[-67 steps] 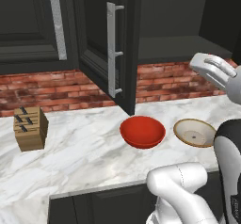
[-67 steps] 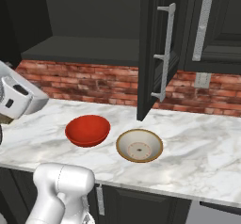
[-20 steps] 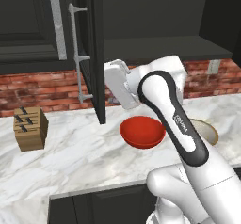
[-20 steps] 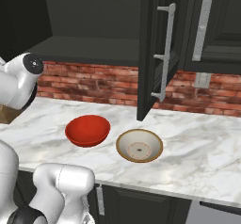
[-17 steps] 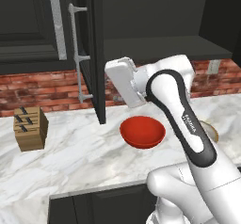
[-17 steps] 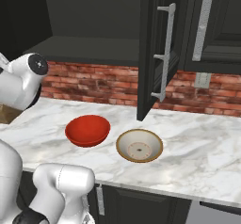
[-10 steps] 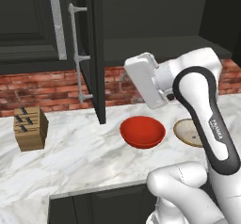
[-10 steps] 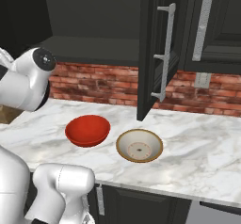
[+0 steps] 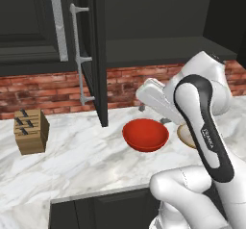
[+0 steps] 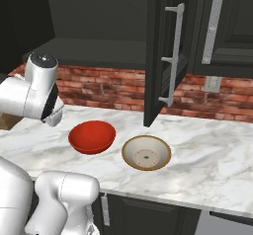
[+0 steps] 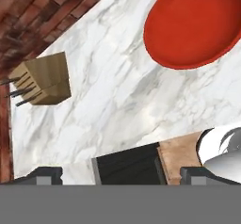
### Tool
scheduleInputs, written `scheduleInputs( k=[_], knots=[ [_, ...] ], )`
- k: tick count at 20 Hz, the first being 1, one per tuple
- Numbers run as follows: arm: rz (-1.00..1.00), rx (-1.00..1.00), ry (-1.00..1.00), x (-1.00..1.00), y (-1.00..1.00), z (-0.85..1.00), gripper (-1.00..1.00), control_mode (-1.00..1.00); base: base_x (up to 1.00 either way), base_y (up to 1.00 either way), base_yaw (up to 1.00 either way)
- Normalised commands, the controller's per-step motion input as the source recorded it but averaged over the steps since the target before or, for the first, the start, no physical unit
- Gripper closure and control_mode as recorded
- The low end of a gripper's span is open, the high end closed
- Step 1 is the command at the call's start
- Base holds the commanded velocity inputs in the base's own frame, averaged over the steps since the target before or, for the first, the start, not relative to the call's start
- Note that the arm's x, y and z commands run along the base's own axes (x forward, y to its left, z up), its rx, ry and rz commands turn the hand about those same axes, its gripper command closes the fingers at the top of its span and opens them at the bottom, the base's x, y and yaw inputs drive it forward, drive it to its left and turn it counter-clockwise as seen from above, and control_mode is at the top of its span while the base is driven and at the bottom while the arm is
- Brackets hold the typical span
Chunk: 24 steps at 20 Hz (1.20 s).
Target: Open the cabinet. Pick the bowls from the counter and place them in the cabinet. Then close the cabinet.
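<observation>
The cabinet (image 9: 163, 50) stands with both doors swung wide, its left door (image 9: 98, 55) edge-on and its dark shelf bare. On the counter (image 9: 86, 160) sit the bowls. The glossy red one (image 9: 145, 134) (image 10: 92, 136) (image 11: 193, 25) is in the middle. The tan-rimmed one (image 10: 146, 153) lies to its right, partly behind my arm in the left base view (image 9: 184, 134). My gripper (image 9: 153, 115) (image 11: 124, 176) hangs open and empty high above the counter, on the near side of the red bowl, its fingers apart.
A wooden knife block (image 9: 30, 131) (image 11: 42, 79) stands at the left of the counter. A red brick wall (image 9: 43, 91) runs behind it. Black wall cabinets with single handles (image 9: 58, 26) (image 10: 212, 26) flank the open one. Low black cabinets (image 10: 148, 214) sit under the counter.
My hand has swung right, away from the opened left door, and dropped toward the red bowl. Jaws stay open. Bowls and right door have not moved.
</observation>
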Motion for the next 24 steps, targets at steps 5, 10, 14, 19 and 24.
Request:
scheduleInputs(
  k=[5,10,14,19,24],
  knots=[
    [0.00,-0.25,0.08,0.00,-0.62,-0.61,-1.00,-1.00,0.00,0.00,0.00],
    [-0.05,-0.26,0.03,0.02,-0.32,-0.65,-1.00,-1.00,0.00,0.00,0.00],
    [-0.09,-0.19,0.00,0.00,-0.41,-0.44,-1.00,-1.00,0.00,0.00,0.00],
    [-0.07,-0.05,0.00,0.05,-0.37,-0.32,-1.00,-1.00,0.00,0.00,0.00],
    [-0.05,0.00,0.04,0.16,-0.42,-0.37,-1.00,-1.00,0.00,0.00,0.00]
  ],
)
